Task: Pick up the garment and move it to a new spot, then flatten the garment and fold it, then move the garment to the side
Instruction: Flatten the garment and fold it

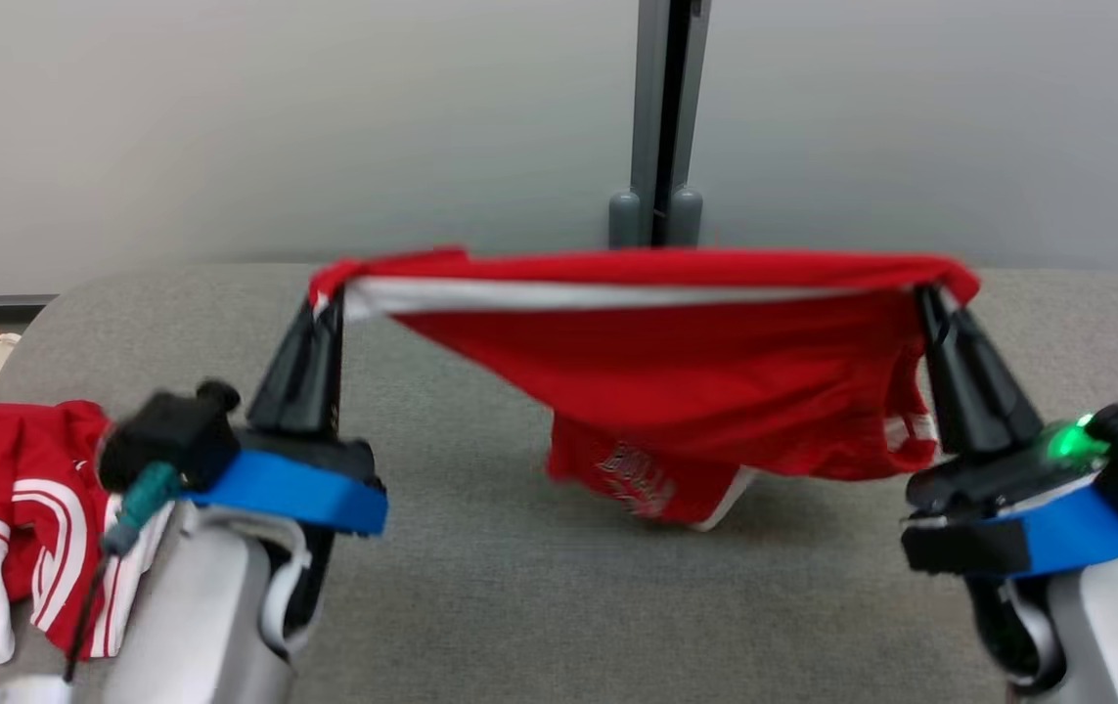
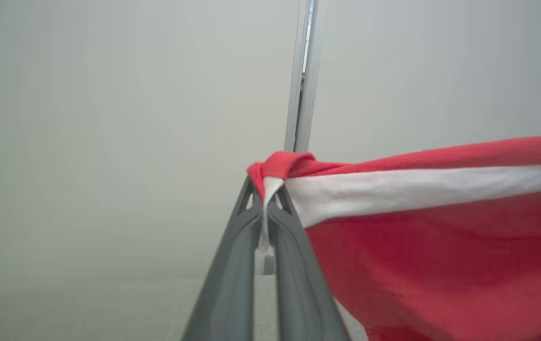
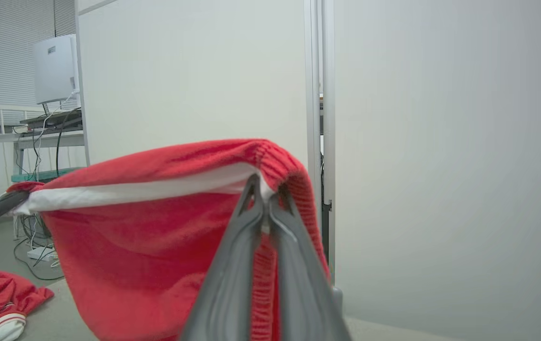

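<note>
Grey felt-like tabletop up front, pale wall panels and a grey vertical post behind. Red knit garment with a white band along its top edge is held up above the table, top edge stretched almost straight between the two arms. Left gripper is pinched tight on the left corner and right gripper on the right corner. Both wrist views show cloth wedged between closed fingers. The middle of the garment sags, and the part with pale lettering hangs down to about table level; contact can't be confirmed. Crumpled red-and-white garment lies at the table's left edge, just beside the left forearm. Likely step: carry and lay-down ahead of flattening. To do it well, both grippers should hold level at the same spacing, so the band neither slackens nor over-stretches. Both should descend together, the hanging hem touching first, then draw back toward the robot so the body trails out flat instead of bunching underneath. Best landing is the bare centre, apart from the other garment. Release only once the band lies on the surface. Risk — the left grip holds just a thin strip of white, so a jerk could pull it free.
</note>
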Tool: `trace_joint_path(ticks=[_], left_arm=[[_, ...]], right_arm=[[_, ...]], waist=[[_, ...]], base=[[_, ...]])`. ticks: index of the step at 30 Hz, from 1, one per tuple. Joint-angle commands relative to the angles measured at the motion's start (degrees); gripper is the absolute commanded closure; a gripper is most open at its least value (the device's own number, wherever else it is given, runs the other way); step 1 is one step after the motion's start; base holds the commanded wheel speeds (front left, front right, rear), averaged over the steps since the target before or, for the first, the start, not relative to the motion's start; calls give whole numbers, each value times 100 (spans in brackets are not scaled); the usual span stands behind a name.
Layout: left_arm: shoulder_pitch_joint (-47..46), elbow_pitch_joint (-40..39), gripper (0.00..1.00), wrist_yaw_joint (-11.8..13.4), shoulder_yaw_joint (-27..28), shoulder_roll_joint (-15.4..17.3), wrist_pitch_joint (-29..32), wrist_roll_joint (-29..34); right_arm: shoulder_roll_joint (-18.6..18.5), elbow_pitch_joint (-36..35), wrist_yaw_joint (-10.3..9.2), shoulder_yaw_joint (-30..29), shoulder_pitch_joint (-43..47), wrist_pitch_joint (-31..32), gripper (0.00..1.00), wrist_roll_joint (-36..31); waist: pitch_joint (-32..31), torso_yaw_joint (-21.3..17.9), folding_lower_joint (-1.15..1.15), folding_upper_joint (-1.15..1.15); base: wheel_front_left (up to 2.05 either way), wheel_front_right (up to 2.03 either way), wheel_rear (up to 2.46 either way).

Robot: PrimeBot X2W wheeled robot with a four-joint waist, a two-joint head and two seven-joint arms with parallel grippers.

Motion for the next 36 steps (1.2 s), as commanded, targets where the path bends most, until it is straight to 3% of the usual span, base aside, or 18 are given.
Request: trace_joint_path(ticks=[1, 7, 13, 16, 19, 23, 27, 36], left_arm=[[-332, -135, 100, -1, -131, 203, -2, 28], [-1204, -253, 100, 0, -308, 641, 230, -67], [-2019, 38, 100, 57, -234, 892, 482, -20], [-2391, 371, 100, 106, -155, 928, 400, -3], [-3035, 701, 100, 259, -8, 957, 139, 139], [-3463, 846, 100, 326, 194, 826, 9, 150], [-3143, 936, 100, 262, 312, 697, -7, 189], [-776, 1827, 100, 182, 660, 227, -11, 160]], right_arm=[[-141, -150, -2, -45, -230, -5, 100, 105], [-534, -151, -2, 119, -835, -5, 100, 355], [-874, 434, -2, 643, -1814, -5, 100, 385], [-874, 868, -2, 817, -2394, -6, 100, 246], [-724, 1307, -5, 550, -3236, -6, 100, -3], [-603, 1393, -7, 204, -3666, -5, 100, -374], [-503, 1559, -9, 23, -3346, -5, 100, -529], [-308, 2143, -13, 532, -1250, -6, 100, -459]], waist=[[-14, 51, 0, 0], [66, 137, 0, 0], [571, 115, 0, 0], [911, 84, 0, 0], [1271, 86, 0, 0], [1407, 113, 0, 0], [1390, 131, 0, 0], [1220, 149, 0, 0]], base=[[0, 0, 0], [0, 0, 0], [0, 0, 0], [0, 0, 0], [0, 0, 0], [0, 0, 0], [0, 0, 0], [0, 0, 0]])
